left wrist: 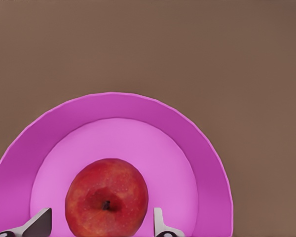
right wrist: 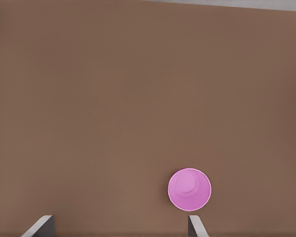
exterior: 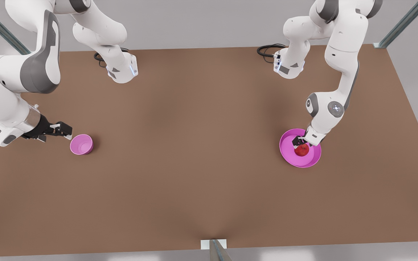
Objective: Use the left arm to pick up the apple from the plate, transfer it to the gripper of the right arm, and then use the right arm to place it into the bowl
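The left claw (exterior: 300, 144) hung low over the apple (exterior: 302, 149), its fingers (left wrist: 39, 224) spread wide and straddling the fruit without visibly touching it, seemingly so a squeeze would catch it across its widest part. The apple sat stem-up in the pink plate (exterior: 287, 152), roughly at the plate's centre in the front view. The plate rested on the brown table (exterior: 194, 163), at three o'clock from the small pink bowl (exterior: 81, 144). The right claw (exterior: 63, 131) waited just beside the bowl at ten o'clock, fingers wide and holding nothing, probably kept near for the later drop.
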Available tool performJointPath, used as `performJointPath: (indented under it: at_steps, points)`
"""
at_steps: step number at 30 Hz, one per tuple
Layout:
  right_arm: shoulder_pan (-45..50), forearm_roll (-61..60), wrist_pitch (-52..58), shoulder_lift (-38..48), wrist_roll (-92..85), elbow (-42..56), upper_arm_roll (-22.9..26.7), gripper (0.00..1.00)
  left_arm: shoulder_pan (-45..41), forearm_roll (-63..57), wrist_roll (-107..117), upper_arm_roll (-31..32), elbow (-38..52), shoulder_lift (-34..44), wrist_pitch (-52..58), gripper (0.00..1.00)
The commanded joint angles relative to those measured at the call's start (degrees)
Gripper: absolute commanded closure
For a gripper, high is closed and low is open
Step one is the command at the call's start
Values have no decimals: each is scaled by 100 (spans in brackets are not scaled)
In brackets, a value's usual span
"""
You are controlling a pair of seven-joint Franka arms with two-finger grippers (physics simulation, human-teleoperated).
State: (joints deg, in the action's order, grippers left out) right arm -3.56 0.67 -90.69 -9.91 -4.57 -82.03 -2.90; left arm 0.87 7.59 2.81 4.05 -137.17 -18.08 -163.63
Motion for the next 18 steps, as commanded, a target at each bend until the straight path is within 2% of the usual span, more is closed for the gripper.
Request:
performJointPath:
  at_steps: [1, 15, 16, 18]
  points:
    - [-4, -6, -1, 6, -27, 3, 0, 0, -8, -12, 79, -1, 23, -64, -178, 0]
    - [23, -6, 8, 6, -27, 3, 0, 0, -16, -29, 88, -1, 155, -574, -600, 0]
    - [23, -6, 8, 6, -27, 3, 0, 0, -16, -29, 88, -1, 155, -574, -600, 1]
    - [23, -6, -1, 6, -27, 3, 0, 0, -16, -29, 88, 8, 155, -574, -600, 11]
